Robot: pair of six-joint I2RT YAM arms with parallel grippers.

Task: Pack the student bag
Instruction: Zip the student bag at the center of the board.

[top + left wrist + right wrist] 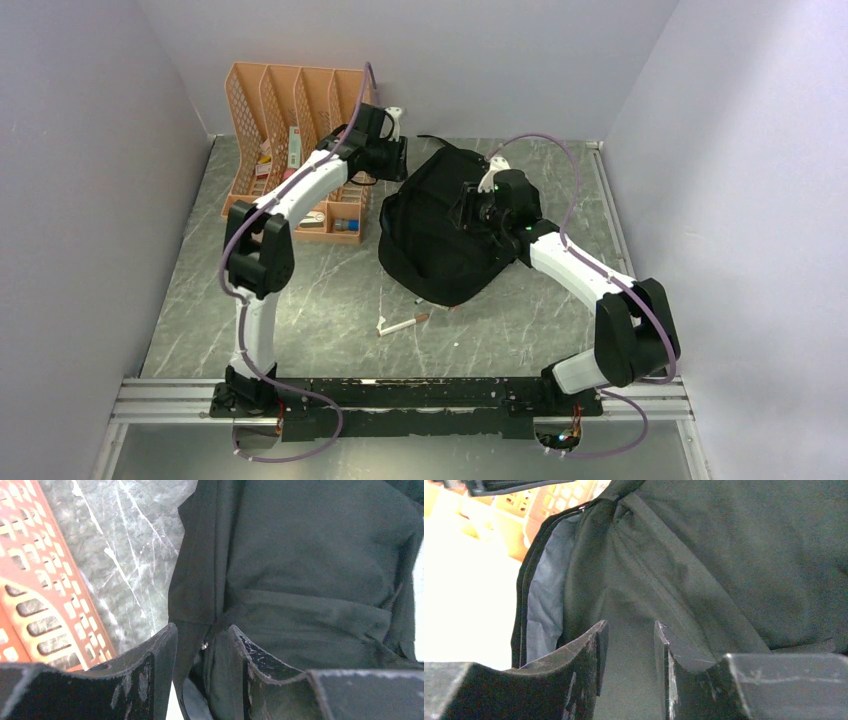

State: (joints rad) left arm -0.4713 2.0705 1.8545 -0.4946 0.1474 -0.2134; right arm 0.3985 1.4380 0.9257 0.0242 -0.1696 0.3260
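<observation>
Top view: student bag (440, 240) is lying mid-table (300, 300), left gripper (395, 165) sitting at its 10 o'clock edge, right gripper (472, 212) over its 2 o'clock side, pen (403, 324) at 6 o'clock. Left wrist: fingers (160, 665) are standing narrowly apart, bag edge running between them; can't tell if clamping. Right wrist: fingers (586, 652) are standing narrowly apart over black fabric beside grey lining (544, 595); grip unclear.
</observation>
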